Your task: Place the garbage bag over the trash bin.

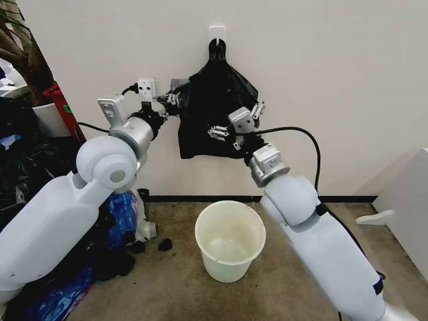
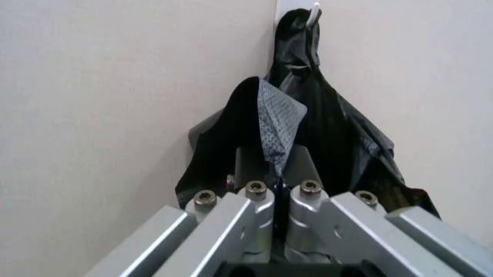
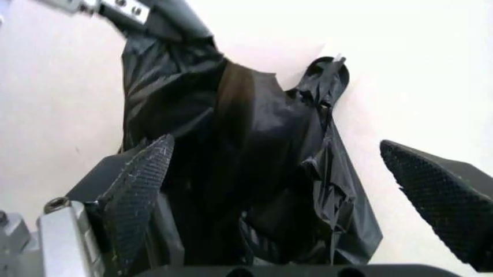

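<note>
A bunch of black plastic bags [image 1: 215, 144] hangs flat against the wall from a white hook [image 1: 217, 31]. My left gripper [image 1: 175, 100] is shut on a thin fold of the garbage bag [image 2: 279, 124], pulled sideways out of the bunch at its upper left. My right gripper [image 1: 235, 120] is open in front of the bunch's right side, its textured pads [image 3: 142, 184] spread wide on either side of the black plastic [image 3: 254, 150] with nothing pinched. The trash bin [image 1: 231, 264], a round white bucket, stands empty on the floor below, between my two arms.
Stuffed black sacks [image 1: 27, 174] and blue bags [image 1: 120, 214] crowd the floor at the left, with a red container [image 1: 60, 100] behind them. A white piece of furniture [image 1: 408, 200] stands at the right. A black cable [image 1: 307, 144] loops off my right wrist.
</note>
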Motion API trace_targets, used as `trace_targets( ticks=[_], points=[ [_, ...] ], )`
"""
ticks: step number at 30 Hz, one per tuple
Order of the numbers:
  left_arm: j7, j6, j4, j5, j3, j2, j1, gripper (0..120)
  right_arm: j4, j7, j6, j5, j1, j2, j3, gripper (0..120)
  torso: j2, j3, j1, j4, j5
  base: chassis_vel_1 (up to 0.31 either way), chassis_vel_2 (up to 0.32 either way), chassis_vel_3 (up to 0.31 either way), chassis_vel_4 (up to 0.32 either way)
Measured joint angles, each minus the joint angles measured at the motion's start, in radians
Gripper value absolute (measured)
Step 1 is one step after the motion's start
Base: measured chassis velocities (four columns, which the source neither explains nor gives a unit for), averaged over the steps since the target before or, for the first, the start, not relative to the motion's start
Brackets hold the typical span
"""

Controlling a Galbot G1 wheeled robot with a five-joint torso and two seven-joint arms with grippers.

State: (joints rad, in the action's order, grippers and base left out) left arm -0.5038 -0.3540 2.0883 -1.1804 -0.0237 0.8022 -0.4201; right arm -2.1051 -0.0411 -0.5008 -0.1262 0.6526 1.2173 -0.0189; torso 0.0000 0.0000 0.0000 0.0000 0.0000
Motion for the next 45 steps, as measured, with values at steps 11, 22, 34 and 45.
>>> trace_targets(
  ticks=[11, 22, 34, 45],
  points=[
    [0.002, 0.0, 0.006, 0.0, -0.005, 0.001, -0.008, 0, 0.044, -0.006, -0.077, 0.0, -0.052, -0.004, -0.073, 56, 0.0, 0.0, 0.0, 0.0001, 0.0, 0.0, 0.0, 0.0, 0.0],
    [0.005, 0.0, 0.019, -0.002, -0.02, -0.004, -0.028, 0, 0.077, -0.082, -0.142, 0.164, -0.104, -0.039, -0.092, 44, 0.0, 0.0, 0.0, 0.0, 0.0, 0.0, 0.0, 0.0, 0.0],
    [0.01, -0.001, 0.019, 0.0, -0.019, 0.002, -0.026, 0, 0.098, -0.114, -0.232, 0.263, -0.158, -0.105, -0.096, 46, 0.0, 0.0, 0.0, 0.0, 0.0001, 0.0, 0.0, 0.0, 0.0],
    [0.012, -0.001, 0.02, 0.002, -0.018, 0.011, -0.026, 0, 0.134, -0.113, -0.233, 0.262, -0.187, -0.144, -0.133, 46, 0.0, 0.0, 0.0, 0.0, 0.0001, 0.0, 0.0, 0.0, 0.0]
  ],
)
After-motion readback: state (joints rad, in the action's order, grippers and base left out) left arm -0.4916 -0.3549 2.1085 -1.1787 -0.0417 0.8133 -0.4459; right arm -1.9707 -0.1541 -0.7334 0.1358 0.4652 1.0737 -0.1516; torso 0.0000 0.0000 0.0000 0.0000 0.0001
